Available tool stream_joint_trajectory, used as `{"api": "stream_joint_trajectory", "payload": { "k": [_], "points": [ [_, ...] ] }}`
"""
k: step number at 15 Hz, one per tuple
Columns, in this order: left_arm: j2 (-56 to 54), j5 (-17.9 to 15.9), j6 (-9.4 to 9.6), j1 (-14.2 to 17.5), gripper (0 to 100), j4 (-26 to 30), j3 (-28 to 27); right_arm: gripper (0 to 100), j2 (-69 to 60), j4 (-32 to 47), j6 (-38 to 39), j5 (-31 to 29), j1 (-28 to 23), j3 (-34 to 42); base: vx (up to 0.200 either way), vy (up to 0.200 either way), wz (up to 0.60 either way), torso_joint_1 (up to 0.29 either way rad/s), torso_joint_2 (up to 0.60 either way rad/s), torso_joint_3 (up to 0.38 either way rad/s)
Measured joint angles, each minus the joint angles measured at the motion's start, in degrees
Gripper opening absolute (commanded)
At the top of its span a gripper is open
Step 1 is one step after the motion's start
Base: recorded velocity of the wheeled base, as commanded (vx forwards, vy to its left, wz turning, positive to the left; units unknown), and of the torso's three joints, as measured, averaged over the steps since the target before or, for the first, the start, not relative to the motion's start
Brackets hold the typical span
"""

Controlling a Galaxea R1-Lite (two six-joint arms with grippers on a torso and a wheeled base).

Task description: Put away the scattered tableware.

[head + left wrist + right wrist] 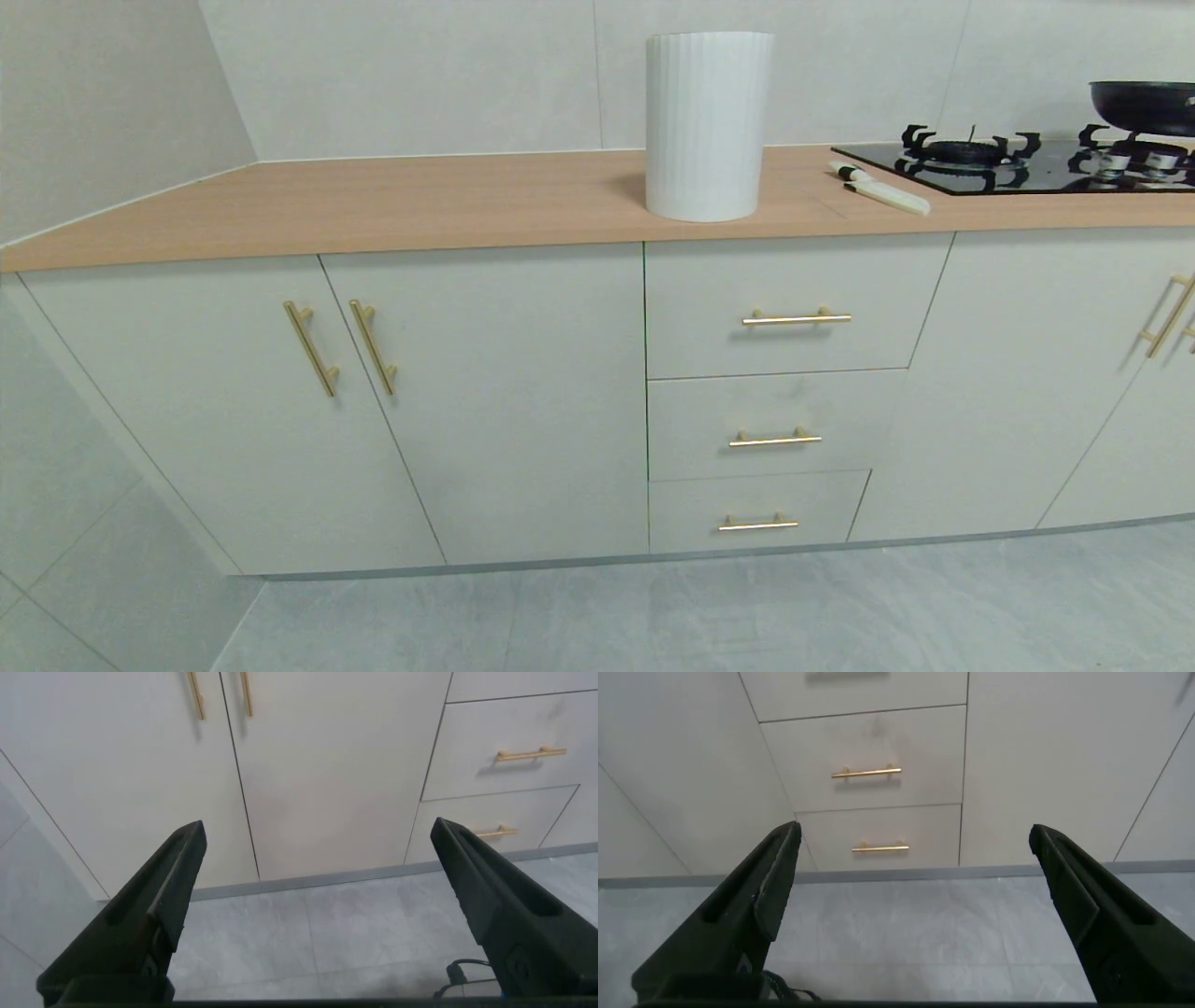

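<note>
In the head view I see a wooden surface [420, 201] running along a tiled wall, and the task's thing, a knife [878, 188] with a pale blade cover, lies flat on it near the front edge, just beside the black gas hob [1018, 166]. A tall white ribbed container [708, 126] stands upright on the surface near the knife, apart from it. A dark pan [1144, 105] sits on the hob's far burner. Below the surface, under the container, is a stack of three shut drawers: the top drawer [794, 280], the middle drawer [775, 406] and the bottom drawer [761, 497], each with a gold bar handle. To their left are two shut cabinet doors [373, 420] with upright gold handles. In the left wrist view the left jaws stand wide apart with nothing between them, low over the grey floor [308, 933], facing the cabinet doors and the two lower drawers. In the right wrist view the right jaws are likewise spread wide and hold nothing, low over the floor, facing the middle and bottom drawers.
</note>
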Motion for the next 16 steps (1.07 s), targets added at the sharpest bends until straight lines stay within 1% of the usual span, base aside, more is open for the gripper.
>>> {"api": "stream_joint_trajectory", "payload": {
  "k": [3,5,6,7,8,9,10,12,16],
  "points": [
    [0.0,0.0,-0.02,0.0,100,0.0,0.0,100,0.1,-0.1,-0.7,0.6,0.0,0.1,0.000,0.000,0.00,0.000,0.00,0.000],
    [0.0,0.0,0.00,0.0,100,0.0,0.0,100,0.1,-0.4,-0.8,-0.2,0.0,0.2,0.000,0.000,0.00,0.000,0.00,0.000],
    [0.0,0.0,-0.02,0.0,100,0.0,0.0,100,0.1,-0.6,-0.9,-1.9,0.0,0.2,0.000,0.000,0.00,0.000,0.00,0.000],
    [0.0,0.0,0.00,0.0,100,0.0,0.0,100,0.1,-1.2,-1.1,-5.2,0.0,0.4,0.000,0.000,0.00,0.000,0.00,0.000],
    [0.0,0.0,0.00,0.0,100,0.0,0.0,100,0.1,-2.0,-2.4,-7.1,0.0,1.0,0.000,0.000,0.00,0.000,0.00,0.000],
    [0.0,0.0,-0.02,0.0,100,0.0,0.0,100,0.1,-2.2,-4.4,-7.5,-0.1,1.5,0.000,0.000,0.00,0.000,0.00,0.000],
    [0.0,0.0,0.00,0.0,100,0.0,0.0,100,0.1,-2.5,-5.8,-6.1,-0.1,1.7,0.000,0.000,0.00,0.000,0.00,0.000],
    [0.0,0.0,0.05,0.0,100,0.0,0.0,100,0.1,-2.6,-5.8,-4.7,-0.1,1.9,0.000,0.000,0.00,0.000,0.00,0.000],
    [0.0,0.0,0.24,0.0,100,0.0,0.0,100,0.1,-2.5,-4.5,-4.6,-0.1,2.1,0.000,0.000,0.00,0.000,0.00,0.000]
  ]
}}
